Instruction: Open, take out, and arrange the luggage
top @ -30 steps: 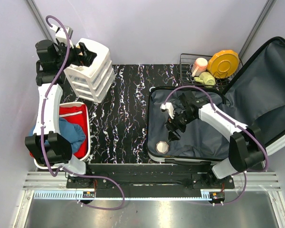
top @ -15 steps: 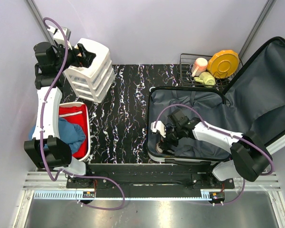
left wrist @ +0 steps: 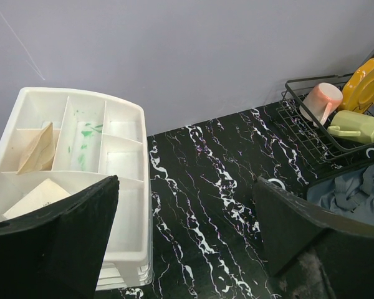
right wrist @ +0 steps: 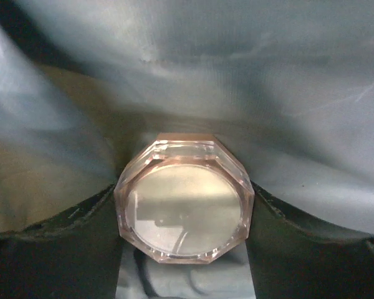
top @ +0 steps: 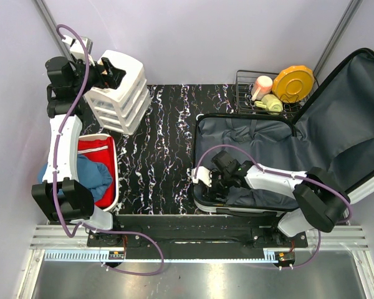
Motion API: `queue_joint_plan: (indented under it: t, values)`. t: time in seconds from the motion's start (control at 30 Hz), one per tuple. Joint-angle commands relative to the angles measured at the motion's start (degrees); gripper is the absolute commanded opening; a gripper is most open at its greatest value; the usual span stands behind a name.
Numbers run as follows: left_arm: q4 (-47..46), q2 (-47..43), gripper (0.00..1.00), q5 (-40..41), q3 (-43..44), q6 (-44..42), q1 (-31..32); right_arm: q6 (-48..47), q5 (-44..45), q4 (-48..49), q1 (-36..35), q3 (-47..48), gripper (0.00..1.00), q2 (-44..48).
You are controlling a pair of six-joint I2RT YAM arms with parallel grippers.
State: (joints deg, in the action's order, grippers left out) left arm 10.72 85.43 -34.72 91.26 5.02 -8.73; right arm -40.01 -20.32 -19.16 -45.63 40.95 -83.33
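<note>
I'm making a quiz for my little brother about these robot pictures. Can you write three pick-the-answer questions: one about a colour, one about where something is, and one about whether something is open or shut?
1. What colour is the plate in the wire rack?
A blue
B yellow
C black

2. Where is the little eight-sided clear case?
A in the wire rack
B hanging on the wall
C inside the luggage, between the fingers of the right gripper

3. How is the luggage?
A zipped shut
B open, with its lid leaning back
C upside down

Answers:
1 B: the plate standing in the rack is bright yellow.
2 C: the right wrist view shows the case on the grey lining with a dark finger on each side.
3 B: the overhead view shows the lining of both halves.
</note>
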Motion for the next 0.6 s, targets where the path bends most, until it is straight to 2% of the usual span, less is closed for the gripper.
queue_joint_plan:
  t: [0.0, 0.03, 0.13, 0.27, 0.43, 0.53, 0.57]
  values:
    - [-3.86, -2.63, 0.91, 0.79, -0.12, 0.96, -0.32, 1.25, 6.86, 3.34, -0.34, 2.11, 0.63, -2.1]
    - [-3.69, -2.72, 0.91, 0.79, -0.12, 0.79, -0.32, 0.99, 6.87, 3.34, 0.09, 2.12, 0.57, -1.49]
    - [-3.69, -2.99, 0.91, 0.71, -0.3, 0.35, -0.32, 0.81, 6.6, 3.34, 1.59, 2.29, 0.49, -0.26]
    - [-3.25, -2.81, 0.91, 0.18, -0.3, -0.09, -0.32, 1.42, 5.21, 2.11, 4.84, 4.22, 0.42, 2.9]
    - [-1.67, -2.02, 0.91, -3.07, 0.14, -1.15, -0.15, 4.49, 0.73, -3.6, 12.21, 12.02, 0.4, 4.93]
    - [-1.05, -1.93, 0.91, -6.58, -0.21, -2.11, 0.03, 10.02, -4.72, -6.5, 18.54, 19.48, 0.38, 4.23]
    - [-0.79, -1.84, 0.91, -7.37, -0.3, -2.64, 0.47, 11.87, -9.34, -8.07, 20.12, 21.69, 0.38, 3.88]
